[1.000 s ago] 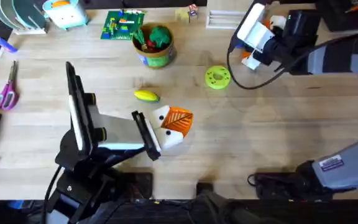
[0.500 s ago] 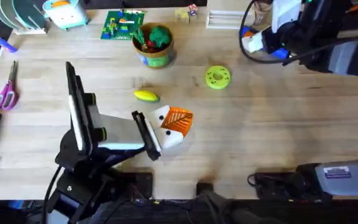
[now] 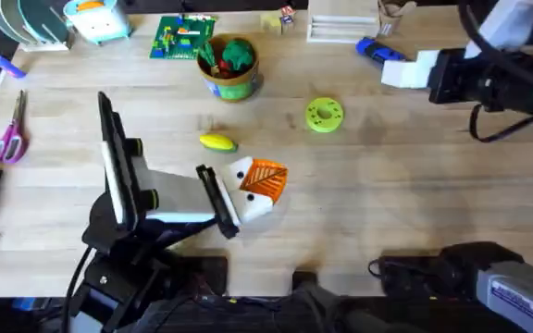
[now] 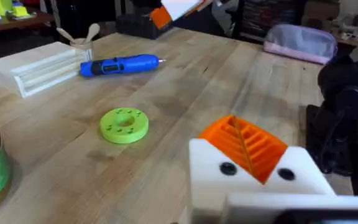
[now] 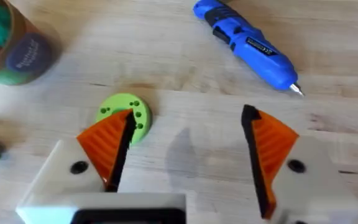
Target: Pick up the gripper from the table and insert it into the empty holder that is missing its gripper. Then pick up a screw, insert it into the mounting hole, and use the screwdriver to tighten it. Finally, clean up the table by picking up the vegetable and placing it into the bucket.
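Veggie cleanup could still flop

Right end effector [image 5: 188, 155] hangs wide open, holding nothing. Small yellow toy vegetable with green end [image 3: 217, 142] lies on the wooden desk [image 3: 387, 203], round tan-rimmed bucket [image 3: 229, 68] farther back. Rounded veggie might roll or slip out when pinched.

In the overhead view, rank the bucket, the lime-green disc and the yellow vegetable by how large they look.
1. The bucket, clearly widest.
2. The lime-green disc, then the vegetable: the disc is rounder, the vegetable thinner but similar in length.
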{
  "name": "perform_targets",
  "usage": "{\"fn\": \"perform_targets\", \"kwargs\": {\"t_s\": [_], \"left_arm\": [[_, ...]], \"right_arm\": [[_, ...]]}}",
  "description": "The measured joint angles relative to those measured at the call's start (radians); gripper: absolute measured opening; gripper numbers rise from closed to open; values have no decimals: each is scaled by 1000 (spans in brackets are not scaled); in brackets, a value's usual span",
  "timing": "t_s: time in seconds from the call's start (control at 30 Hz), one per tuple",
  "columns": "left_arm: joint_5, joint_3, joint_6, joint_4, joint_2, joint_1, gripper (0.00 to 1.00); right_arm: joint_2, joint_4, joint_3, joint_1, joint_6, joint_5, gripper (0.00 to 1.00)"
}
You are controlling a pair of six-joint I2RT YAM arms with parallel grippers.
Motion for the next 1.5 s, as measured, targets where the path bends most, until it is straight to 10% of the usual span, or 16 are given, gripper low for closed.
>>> {"fn": "perform_targets", "kwargs": {"t_s": [0.07,0.23,0.3,0.57,0.83,1.13,1.5], "left_arm": [[0,0,5,0,0,0,54],[0,0,7,0,0,0,859],[0,0,5,0,0,0,983],[-101,7,-27,0,0,0,993],[-378,298,-116,-388,65,0,993],[-676,717,-314,-833,490,0,993],[-674,888,-512,-887,977,12,994]], "right_arm": [[-51,-28,0,17,22,0,990],[-132,-47,0,50,55,0,991],[-143,-47,0,59,65,0,991],[-135,-47,0,66,114,0,991],[-133,-47,0,66,152,0,991],[-133,-40,0,66,163,0,991],[-133,-39,0,66,164,0,991]]}}
